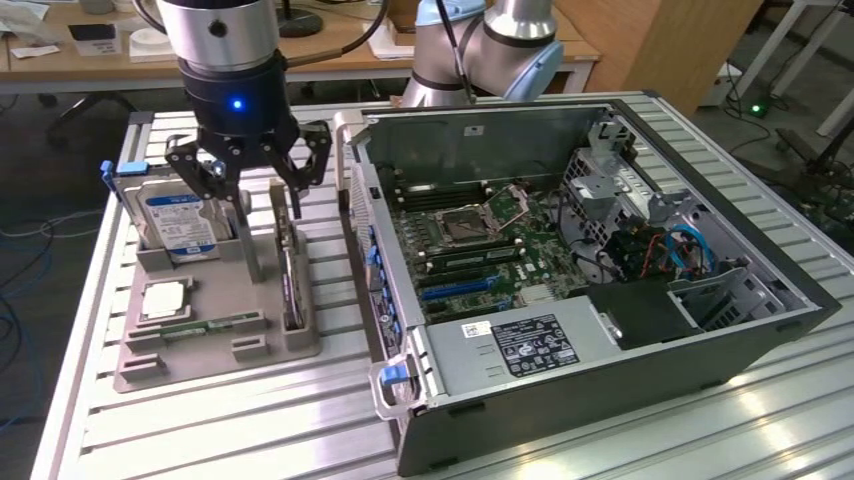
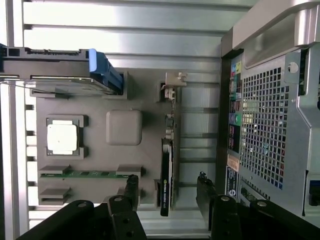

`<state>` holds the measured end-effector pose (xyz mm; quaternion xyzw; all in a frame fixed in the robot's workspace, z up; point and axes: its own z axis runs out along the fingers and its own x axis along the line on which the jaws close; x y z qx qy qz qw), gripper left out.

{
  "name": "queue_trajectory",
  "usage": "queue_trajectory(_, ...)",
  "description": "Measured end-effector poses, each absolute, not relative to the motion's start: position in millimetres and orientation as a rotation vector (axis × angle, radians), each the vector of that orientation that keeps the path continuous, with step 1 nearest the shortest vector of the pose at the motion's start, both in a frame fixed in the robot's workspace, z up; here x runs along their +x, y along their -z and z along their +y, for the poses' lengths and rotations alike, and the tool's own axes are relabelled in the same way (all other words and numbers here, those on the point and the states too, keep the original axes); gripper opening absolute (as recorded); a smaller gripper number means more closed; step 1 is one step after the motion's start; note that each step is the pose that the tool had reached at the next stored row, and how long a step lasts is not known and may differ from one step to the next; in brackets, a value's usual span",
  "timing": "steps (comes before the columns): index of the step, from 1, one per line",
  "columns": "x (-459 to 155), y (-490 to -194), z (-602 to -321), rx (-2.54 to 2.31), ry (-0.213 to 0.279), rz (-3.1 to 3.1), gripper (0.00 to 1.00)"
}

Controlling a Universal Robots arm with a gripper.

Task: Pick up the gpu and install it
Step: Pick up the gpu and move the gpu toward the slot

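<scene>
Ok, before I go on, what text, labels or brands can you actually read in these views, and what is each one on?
No text can be read for certain.
Blue label on the hard drive: print too small to read.
Black label on the power supply: white print, blurred.
Pale lettering on the edge of the gpu: too small to read.
Coloured stickers on the rear of the computer case: blurred.

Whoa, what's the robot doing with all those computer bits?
The robot's claw hangs open right over the gpu, a thin card standing on edge in a grey tray. It has not grabbed the card yet. The open computer sits beside the tray, and the card is not inside it.
</scene>
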<state>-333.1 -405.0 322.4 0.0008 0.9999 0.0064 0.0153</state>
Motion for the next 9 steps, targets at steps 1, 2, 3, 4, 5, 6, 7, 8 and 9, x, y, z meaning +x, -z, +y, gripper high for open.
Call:
queue_trajectory(1, -333.2, -322.1, -405.1, 0.003, -0.02, 3.111, 0.59)
queue_trajectory(2, -333.2, -321.6, -405.2, 0.003, -0.02, 3.111, 0.59)
queue_trajectory(3, -333.1, -321.2, -405.3, 0.003, -0.02, 3.111, 0.59)
queue_trajectory(4, -333.1, -320.8, -405.3, 0.002, -0.019, 3.111, 0.59)
queue_trajectory(5, -333.1, -320.2, -405.3, 0.002, -0.019, 3.111, 0.59)
queue_trajectory(6, -333.1, -319.7, -405.3, 0.002, -0.019, 3.111, 0.59)
queue_trajectory(7, -333.1, -319.2, -405.3, 0.002, -0.019, 3.111, 0.59)
queue_trajectory(8, -333.1, -318.5, -405.3, 0.002, -0.019, 3.111, 0.59)
queue_trajectory(9, -333.1, -317.8, -405.4, 0.002, -0.019, 3.111, 0.59)
